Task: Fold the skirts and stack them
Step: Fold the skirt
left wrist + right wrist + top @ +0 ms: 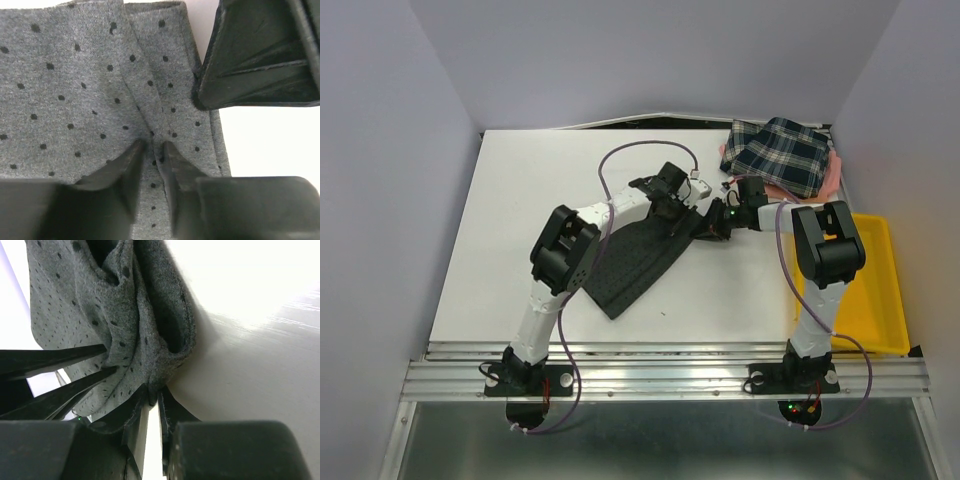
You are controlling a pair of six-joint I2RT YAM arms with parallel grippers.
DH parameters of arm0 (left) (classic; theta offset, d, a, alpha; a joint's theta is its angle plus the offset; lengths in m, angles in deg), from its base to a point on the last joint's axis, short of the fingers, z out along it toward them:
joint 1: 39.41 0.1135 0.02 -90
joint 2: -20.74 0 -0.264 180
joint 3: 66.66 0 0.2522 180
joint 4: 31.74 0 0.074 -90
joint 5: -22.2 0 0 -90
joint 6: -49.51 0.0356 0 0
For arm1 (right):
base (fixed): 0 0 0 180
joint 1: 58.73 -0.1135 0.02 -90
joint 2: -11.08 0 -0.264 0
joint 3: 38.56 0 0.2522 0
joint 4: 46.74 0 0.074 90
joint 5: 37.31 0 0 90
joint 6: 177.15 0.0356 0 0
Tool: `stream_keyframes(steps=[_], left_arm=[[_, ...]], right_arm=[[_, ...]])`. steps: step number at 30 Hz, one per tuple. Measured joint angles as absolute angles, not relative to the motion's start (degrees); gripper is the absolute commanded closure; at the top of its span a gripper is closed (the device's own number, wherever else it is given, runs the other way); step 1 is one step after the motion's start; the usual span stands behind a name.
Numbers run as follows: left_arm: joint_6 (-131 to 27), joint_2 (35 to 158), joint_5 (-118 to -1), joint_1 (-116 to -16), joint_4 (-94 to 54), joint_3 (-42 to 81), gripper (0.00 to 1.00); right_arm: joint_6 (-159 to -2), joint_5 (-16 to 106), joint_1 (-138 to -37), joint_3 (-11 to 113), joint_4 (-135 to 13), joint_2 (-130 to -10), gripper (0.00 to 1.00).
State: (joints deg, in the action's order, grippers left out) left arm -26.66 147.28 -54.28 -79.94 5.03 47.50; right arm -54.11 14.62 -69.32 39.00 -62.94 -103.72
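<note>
From above, you see the dotted skirt [632, 265] lying near the middle of the white table [520, 200]. Its dark cloth runs from the near left toward the far right, and both arms meet over that far end. Your left claw [672, 212] and your right claw [710, 228] sit just beside each other there. In this view they are too dark and small to tell how their jaws stand. The plaid skirt [782, 152] rests in the far right corner of the table, on top of the pink skirt [832, 178], of which only an edge shows. A yellow tray [880, 300] sits at the right edge, beside the right arm.

On the left wrist camera, your left claw is closing on a raised ridge of the dotted skirt. Its two fingers [127, 167] close in from either side with the cloth between the tips. The grey cloth lies flat to the left, and creases fan out from the fingertips. The skirt's edge runs down the right side, with bare table beyond it. A black block at the upper right, part of the right claw, stands just beside that edge.

On the right wrist camera, your right claw is grasping the dotted skirt at a folded edge, with the fingertips almost together and a thin layer of cloth between them. The cloth bunches in deep folds above the tips, and the table lies to the right. Dark wedge shapes press against the cloth on the left, but you cannot tell what they are.
</note>
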Motion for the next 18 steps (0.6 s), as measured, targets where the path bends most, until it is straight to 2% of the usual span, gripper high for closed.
stream_keyframes(steps=[1, 2, 4, 5, 11, 14, 18], left_arm=[[-26.75, 147.43, -54.28, -79.94, 5.05, 47.50, 0.77], [-27.01, 147.58, -54.28, -79.92, 5.07, 47.50, 0.85], [-27.25, 147.65, -54.35, -79.92, 5.14, 47.50, 0.94], [-27.30, 147.65, -54.33, -79.92, 5.20, 47.50, 1.00], [-27.41, 147.61, -54.19, -79.92, 5.38, 47.37, 1.00], [-27.36, 147.21, -53.98, -79.92, 5.47, 46.82, 1.00], [-27.39, 146.05, -53.23, -79.92, 6.30, 45.90, 1.00]], right_arm=[[-54.11, 14.62, -69.32, 38.95, -62.90, -103.72, 0.82], [-54.11, 14.62, -69.30, 38.93, -62.88, -103.72, 0.82], [-54.11, 14.62, -69.30, 38.91, -62.81, -103.72, 0.82], [-54.09, 14.62, -69.30, 38.91, -62.79, -103.72, 0.86], [-53.92, 14.67, -69.30, 38.91, -62.70, -103.92, 0.91], [-53.85, 14.65, -69.30, 38.89, -62.63, -103.98, 0.99], [-53.59, 14.58, -69.30, 38.86, -62.57, -104.07, 0.99]])
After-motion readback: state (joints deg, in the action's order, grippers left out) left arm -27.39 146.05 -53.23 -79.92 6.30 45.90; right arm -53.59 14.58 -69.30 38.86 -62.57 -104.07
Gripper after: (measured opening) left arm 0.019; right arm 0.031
